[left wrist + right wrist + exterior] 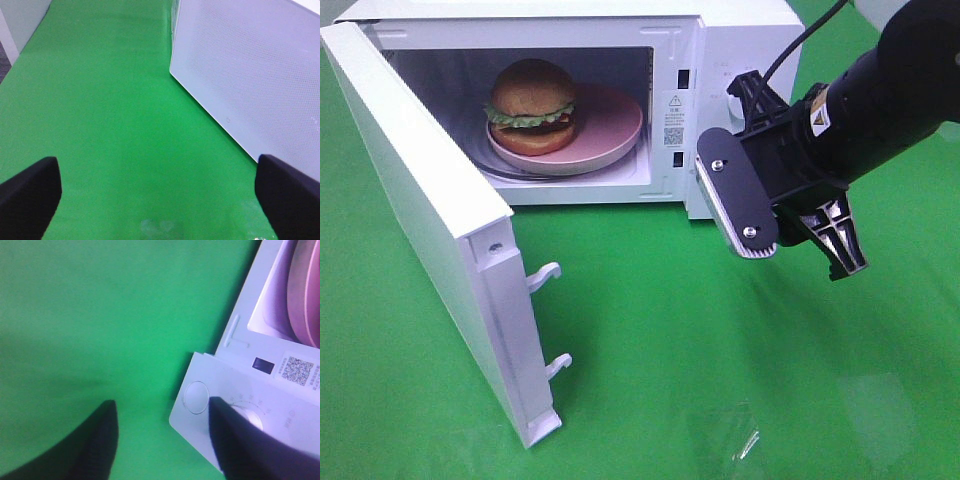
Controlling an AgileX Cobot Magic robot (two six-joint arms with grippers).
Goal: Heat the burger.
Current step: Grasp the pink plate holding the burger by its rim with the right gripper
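The burger (532, 105), with golden-brown buns and green lettuce, sits on a pink plate (610, 130) inside the white microwave (740, 30). The microwave door (440, 230) stands wide open to the left. My right gripper (788, 172) hovers just in front of the microwave's right side, open and empty. In the right wrist view its fingers (161, 405) frame the control panel's round button (196, 396), and the plate's edge (305, 300) shows. My left gripper (157, 165) is open and empty over the green table, facing the door's outer face (250, 65). It is out of the exterior high view.
Green cloth (720, 350) covers the table all around the microwave. The open door juts toward the front left, with two latch hooks (548, 275) on its edge. A white wall edge (20, 20) shows in the left wrist view.
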